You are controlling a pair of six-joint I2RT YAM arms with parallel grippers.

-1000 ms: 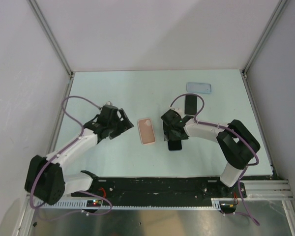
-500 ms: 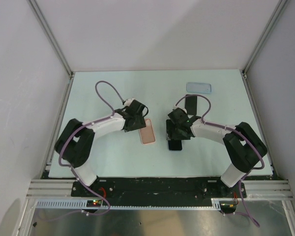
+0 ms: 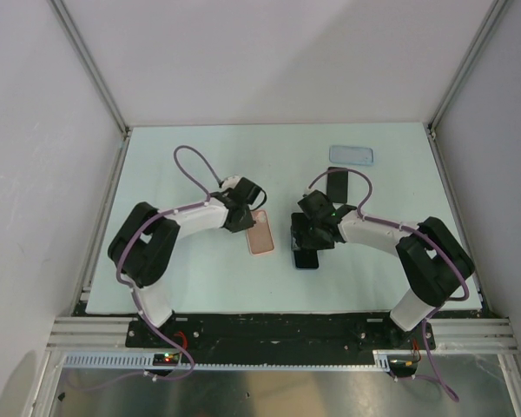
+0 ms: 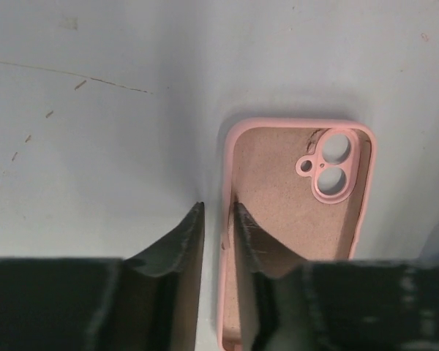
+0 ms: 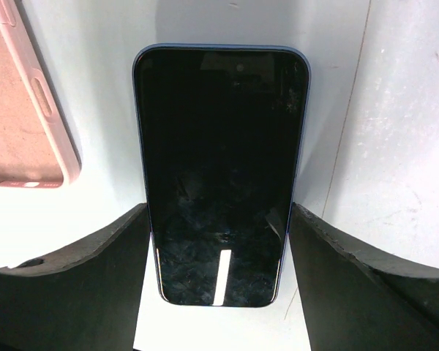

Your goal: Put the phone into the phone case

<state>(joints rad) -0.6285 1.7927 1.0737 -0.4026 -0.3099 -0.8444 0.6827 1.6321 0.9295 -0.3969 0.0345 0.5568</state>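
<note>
The left gripper (image 4: 218, 208) has been narrowed astride the pink case (image 4: 293, 219) rim, pinch unconfirmed; the phone (image 5: 219, 168) is straddled by the spread right gripper (image 5: 218, 210), so insertion seems prepared.

Overhead view; close downward views behind left hand (image 4: 218, 212), right hand (image 5: 219, 212).

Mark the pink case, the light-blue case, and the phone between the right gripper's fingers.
pink case (image 4: 285, 212): left wrist view, inner back panel.
light-blue case (image 3: 352, 155): top view, centre of shell.
dark phone (image 5: 219, 168): right wrist view, middle of screen.
</note>
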